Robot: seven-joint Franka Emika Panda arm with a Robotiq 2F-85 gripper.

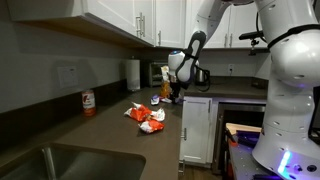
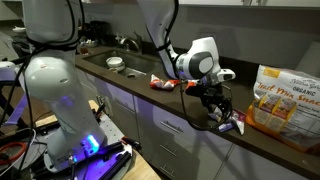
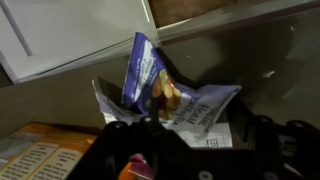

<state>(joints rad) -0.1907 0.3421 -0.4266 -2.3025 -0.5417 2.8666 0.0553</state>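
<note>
A crumpled purple and white snack bag (image 3: pixel 165 95) lies on the dark countertop (image 3: pixel 260 60), near the counter's edge in both exterior views (image 1: pixel 157 101) (image 2: pixel 233 123). My gripper (image 3: pixel 195 140) points down over it, and the lower part of the bag sits between the two dark fingers (image 3: pixel 125 140). The fingers stand apart on either side of the bag; I cannot tell whether they touch it. In both exterior views the gripper (image 1: pixel 168 97) (image 2: pixel 218 112) hangs low right at the bag.
Red and orange snack packets (image 1: pixel 147 116) lie nearby on the counter. A large tan "Organic" bag (image 2: pixel 284 95) stands beside the gripper. A sink (image 1: pixel 55 162), a red-labelled bottle (image 1: pixel 88 103) and a paper towel roll (image 1: pixel 133 75) are further off. Cabinets hang overhead.
</note>
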